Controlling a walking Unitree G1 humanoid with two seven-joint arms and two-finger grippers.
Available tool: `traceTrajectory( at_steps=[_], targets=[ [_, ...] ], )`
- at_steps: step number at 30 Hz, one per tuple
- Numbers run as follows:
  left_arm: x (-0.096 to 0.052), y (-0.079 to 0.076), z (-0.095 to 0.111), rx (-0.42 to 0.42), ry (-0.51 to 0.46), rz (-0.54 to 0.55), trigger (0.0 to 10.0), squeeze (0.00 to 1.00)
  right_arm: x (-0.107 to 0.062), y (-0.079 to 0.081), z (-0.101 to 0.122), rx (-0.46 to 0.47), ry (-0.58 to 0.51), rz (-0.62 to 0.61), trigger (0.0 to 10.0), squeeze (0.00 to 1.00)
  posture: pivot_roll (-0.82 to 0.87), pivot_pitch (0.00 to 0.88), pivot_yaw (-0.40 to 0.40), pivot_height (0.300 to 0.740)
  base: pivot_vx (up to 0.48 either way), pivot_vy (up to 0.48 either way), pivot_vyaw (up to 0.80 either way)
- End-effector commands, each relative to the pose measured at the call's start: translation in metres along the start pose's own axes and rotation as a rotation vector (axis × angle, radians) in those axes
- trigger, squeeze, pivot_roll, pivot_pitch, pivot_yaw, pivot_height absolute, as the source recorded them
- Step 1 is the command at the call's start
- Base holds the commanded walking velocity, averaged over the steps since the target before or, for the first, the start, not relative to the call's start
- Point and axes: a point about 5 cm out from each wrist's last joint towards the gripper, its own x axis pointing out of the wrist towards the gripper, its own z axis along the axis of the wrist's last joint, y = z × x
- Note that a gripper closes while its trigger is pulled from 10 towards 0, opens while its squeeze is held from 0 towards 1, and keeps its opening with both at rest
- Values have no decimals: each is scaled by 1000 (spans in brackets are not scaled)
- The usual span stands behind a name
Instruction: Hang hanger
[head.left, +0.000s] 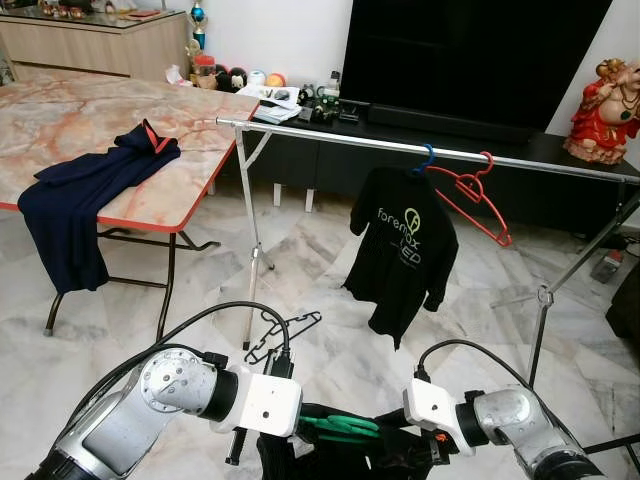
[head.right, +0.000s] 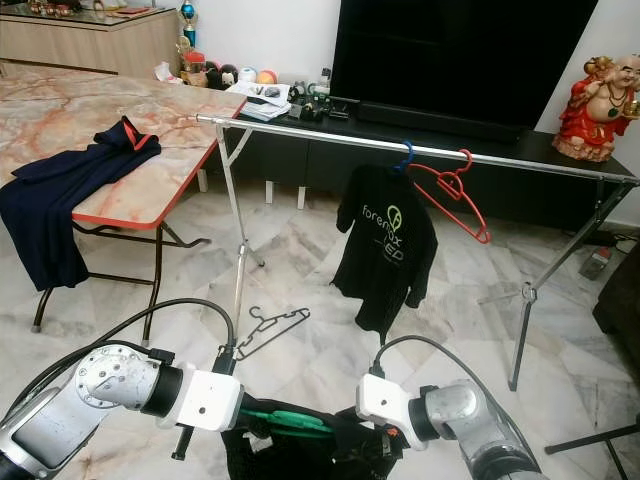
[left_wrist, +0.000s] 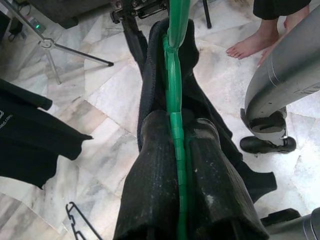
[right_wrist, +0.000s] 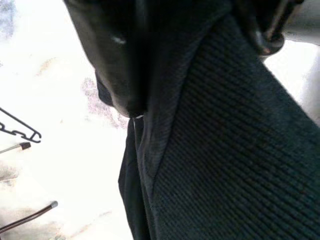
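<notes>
Left eye view, rail: you have a metal clothes rail (head.left: 330, 137) running across the room, carrying a black T-shirt (head.left: 400, 250) on a blue hook, with an empty red hanger (head.left: 478, 200) just beside it.
Left eye view, table: a navy garment (head.left: 80, 195) lies draped over the edge of the marble-top table (head.left: 60, 115).
Left eye view, floor: a black wire hanger (head.left: 283, 334) lies on the tiles near the rail's leg.
Left eye view, task item: the green hanger (head.left: 342, 427) sits low between your two arms, threaded into a dark garment (head.left: 330, 455).
Left wrist view, left gripper (left_wrist: 176, 165): its fingers (left_wrist: 150, 175) are pressed together on the green hanger, with the dark garment bunched around it.
Left wrist view, surroundings: a person's bare foot (left_wrist: 250, 46) stands on the tiles nearby.
Right wrist view, right gripper (right_wrist: 135, 107): one black finger (right_wrist: 112, 55) lies against the dark garment's knit; you cannot tell from this whether the fingers are spread or pinching.
</notes>
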Motion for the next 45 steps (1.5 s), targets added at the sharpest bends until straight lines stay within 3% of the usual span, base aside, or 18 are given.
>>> traceTrajectory(
  at_steps=[1, 27, 28, 37, 38, 39, 40, 45],
  targets=[
    [0, 6, 13, 47, -44, 2, 10000, 0, -2, -3, 1, -18, 26, -15, 0, 0, 148, 0, -103, 740, 0, 0, 0],
    [-4, 10, 12, 45, -25, 4, 10000, 0, -1, -7, 0, -25, 57, -66, 0, 0, 149, 0, -105, 740, 0, 0, 0],
    [-4, 9, 12, 34, -33, -3, 10000, 1000, -1, -7, 0, -25, 59, -67, 0, 0, 150, 0, -106, 740, 0, 0, 0],
    [-14, 6, 11, -19, -23, -37, 10000, 1000, -1, -5, -3, -16, 68, -66, 0, 0, 154, 0, -107, 740, 0, 0, 0],
    [-17, 5, 11, -29, -16, -59, 10000, 898, -1, -5, -4, -14, 70, -66, 0, 0, 156, 0, -107, 740, 0, 0, 0],
    [-17, 5, 11, -29, -16, -59, 10000, 898, -1, -5, -4, -14, 70, -66, 0, 0, 156, 0, -107, 740, 0, 0, 0],
    [-20, 3, 10, -26, 3, -75, 10000, 0, 0, -4, -4, -13, 73, -65, 0, 0, 158, 0, -106, 740, 0, 0, 0],
    [-23, 0, 6, -46, 26, -83, 10000, 0, 2, -3, -5, -10, 76, -61, 0, 0, 161, 0, -108, 740, 0, 0, 0]
  ],
)
